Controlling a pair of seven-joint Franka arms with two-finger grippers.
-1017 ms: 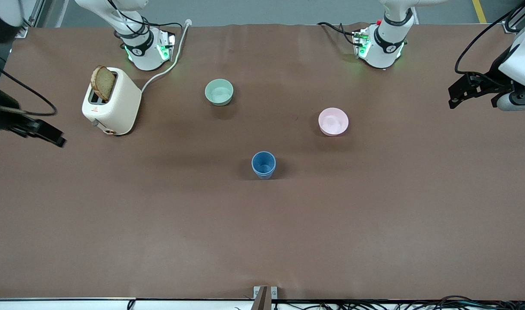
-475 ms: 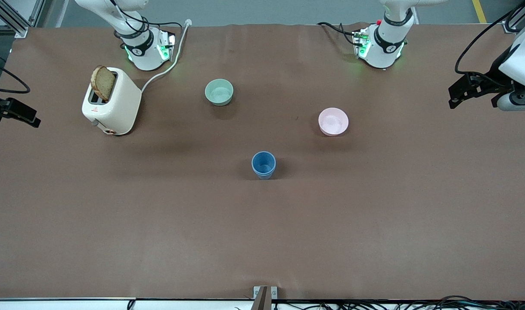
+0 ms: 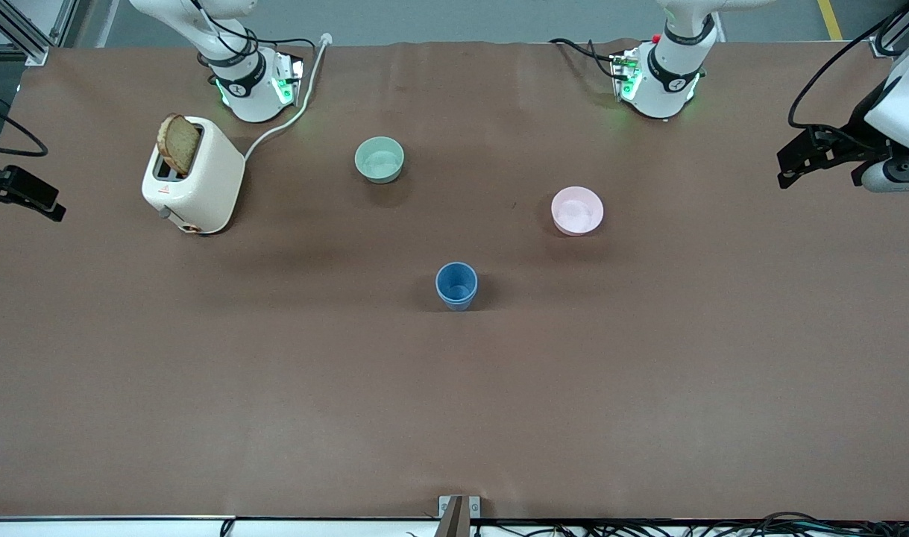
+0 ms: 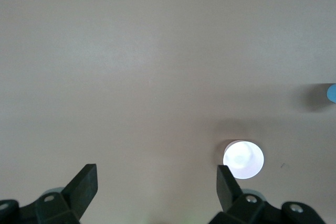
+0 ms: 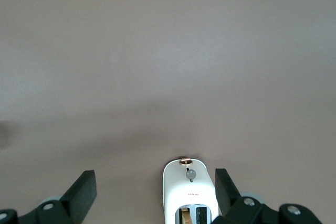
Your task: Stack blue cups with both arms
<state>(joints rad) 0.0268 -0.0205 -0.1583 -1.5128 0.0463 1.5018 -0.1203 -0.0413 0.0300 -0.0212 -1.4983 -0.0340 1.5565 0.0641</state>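
A blue cup (image 3: 456,285) stands upright mid-table, nearer the front camera than both bowls. I see one blue tumbler shape only and cannot tell whether a second cup sits nested inside it. Its edge shows in the left wrist view (image 4: 332,93). My left gripper (image 3: 786,168) is open and empty, high over the left arm's end of the table (image 4: 157,179). My right gripper (image 3: 48,203) is open and empty over the right arm's end of the table, beside the toaster (image 5: 155,182). Both are well away from the cup.
A white toaster (image 3: 193,175) with a bread slice stands near the right arm's base; it shows in the right wrist view (image 5: 189,192). A mint-green bowl (image 3: 379,159) and a pink bowl (image 3: 577,210) sit between the bases and the cup. The pink bowl shows in the left wrist view (image 4: 243,159).
My right gripper has pulled back toward the right arm's end of the table, away from the front camera. The left arm and the cup have not moved.
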